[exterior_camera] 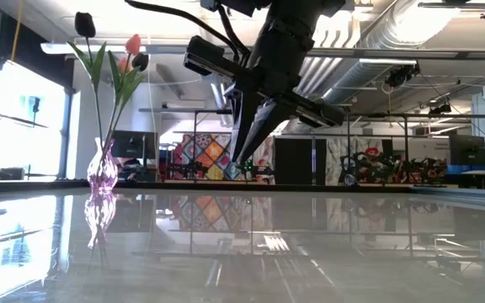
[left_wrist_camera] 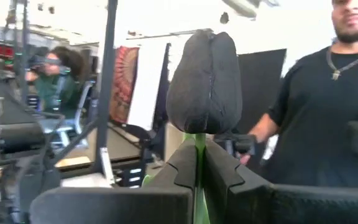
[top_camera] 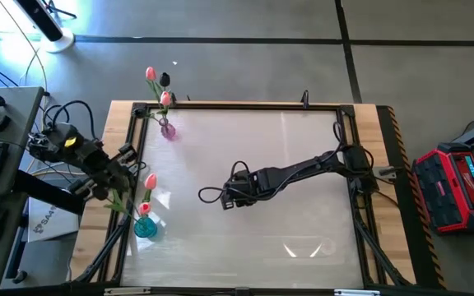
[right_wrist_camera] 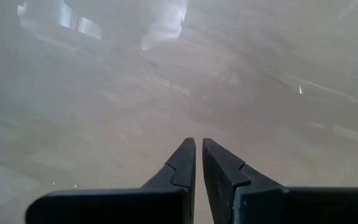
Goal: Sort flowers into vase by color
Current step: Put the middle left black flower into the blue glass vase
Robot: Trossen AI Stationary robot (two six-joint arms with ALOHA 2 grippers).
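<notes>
Left wrist view: fingers (left_wrist_camera: 197, 163) pinching stem, dark tulip (left_wrist_camera: 204, 84) head just above fingertips.

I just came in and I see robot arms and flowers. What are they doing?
The robot is sorting fake tulips into vases. Its left tool is shut on the stem of a dark tulip, at the table's left edge near the blue vase, which holds pink tulips. The purple vase at the back holds pink and dark ones. The right tool hangs shut and empty above the middle of the table.
</notes>
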